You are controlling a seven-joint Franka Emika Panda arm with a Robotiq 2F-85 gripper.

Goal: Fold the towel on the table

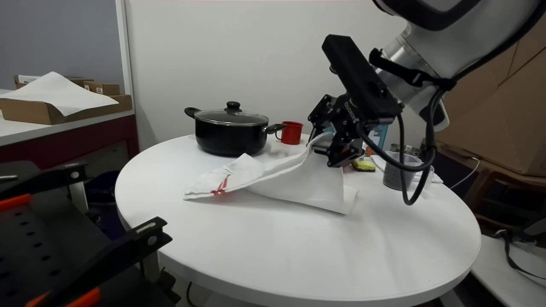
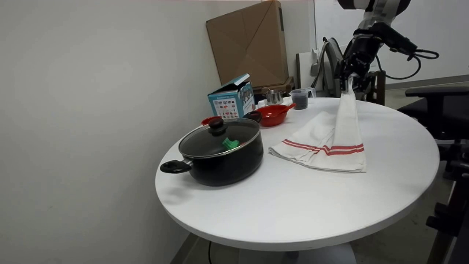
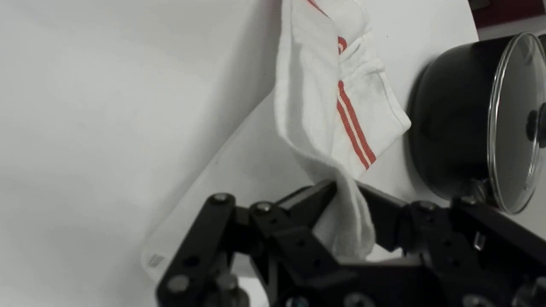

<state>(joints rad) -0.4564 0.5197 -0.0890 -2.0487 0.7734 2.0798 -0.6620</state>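
The claw [image 3: 347,202] clamps a raised part of the towel [image 2: 346,128] above the counter [image 2: 304,205], presumably to swing that layer over for a fold. The striped end rests near the pot [image 2: 227,165] (friction there probably anchors the rest).

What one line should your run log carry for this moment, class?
gripper: pinching towel; towel: part lifted, striped end on table; black pot: lidded; fold: unfinished
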